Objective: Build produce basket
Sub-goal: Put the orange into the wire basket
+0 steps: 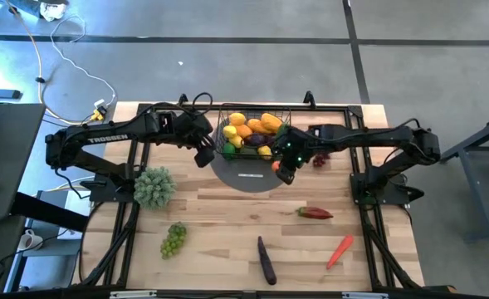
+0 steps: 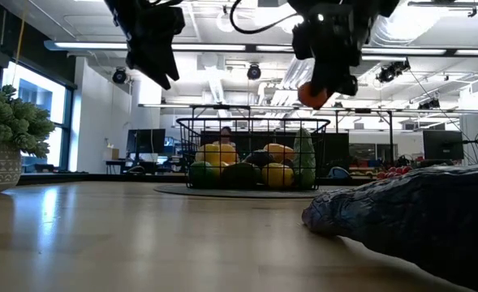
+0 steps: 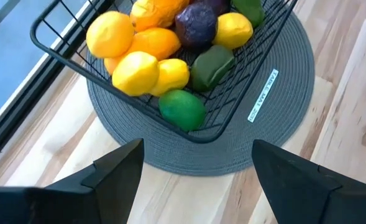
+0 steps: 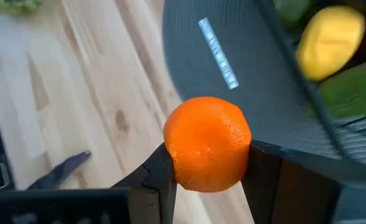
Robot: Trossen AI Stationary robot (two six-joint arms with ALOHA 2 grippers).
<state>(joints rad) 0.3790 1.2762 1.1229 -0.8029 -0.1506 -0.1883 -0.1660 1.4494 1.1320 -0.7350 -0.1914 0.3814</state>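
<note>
The black wire basket [image 1: 254, 133] stands on a round grey mat [image 1: 246, 176] at the table's far middle. It holds lemons, orange pieces, a lime, a purple piece and green pieces of produce [image 3: 170, 59]. My right gripper [image 1: 282, 170] hangs above the mat, near the basket's near right corner, shut on an orange [image 4: 207, 142]. My left gripper [image 3: 195, 180] hovers open above the mat at the basket's left side, with nothing between its fingers. My right gripper pinches the orange by two opposite sides [image 4: 173, 155] between its two fingers [image 4: 265, 171]. The fingers come slanting down from the table's right. The orange is lifted clear [image 2: 312, 95], above the mat and higher than the basket's rim.
On the wooden table lie a potted plant [image 1: 154, 187], green grapes [image 1: 173, 239], an aubergine [image 1: 266, 259], a red pepper [image 1: 315, 213], a carrot [image 1: 339, 249] and red grapes [image 1: 320, 159] right of the basket. Bare wood lies between them in the near middle.
</note>
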